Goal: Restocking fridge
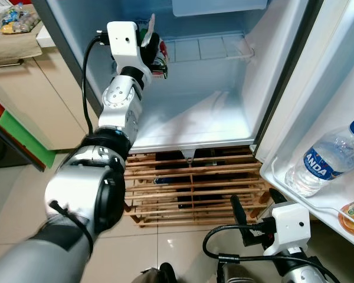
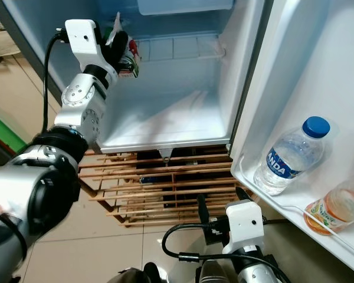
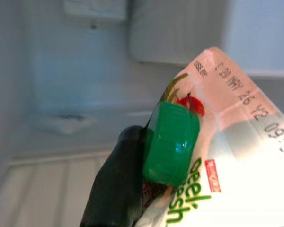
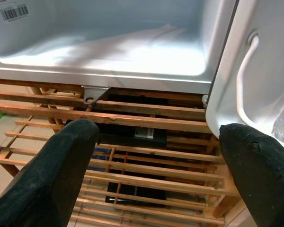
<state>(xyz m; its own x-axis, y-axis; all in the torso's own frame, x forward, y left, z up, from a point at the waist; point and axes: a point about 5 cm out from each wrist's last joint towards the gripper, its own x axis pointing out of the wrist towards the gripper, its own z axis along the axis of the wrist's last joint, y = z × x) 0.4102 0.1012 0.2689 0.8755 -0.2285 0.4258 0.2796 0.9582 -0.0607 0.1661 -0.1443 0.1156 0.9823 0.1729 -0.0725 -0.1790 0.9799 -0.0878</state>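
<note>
Open fridge (image 1: pixel 224 118) on its wooden slat stand (image 1: pixel 189 188), water bottle (image 1: pixel 324 159) in the door rack. I have the left gripper (image 1: pixel 150 50) clamped on the carton (image 3: pixel 227 142) high inside the compartment; right gripper (image 4: pixel 156 165) hangs spread, low. Grip sits near the green cap (image 3: pixel 173 144), so I judge the carton may swing or tip on release.

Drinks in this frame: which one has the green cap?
The carton held in the left gripper inside the fridge; the water bottle in the door shelf has a blue cap.
</note>
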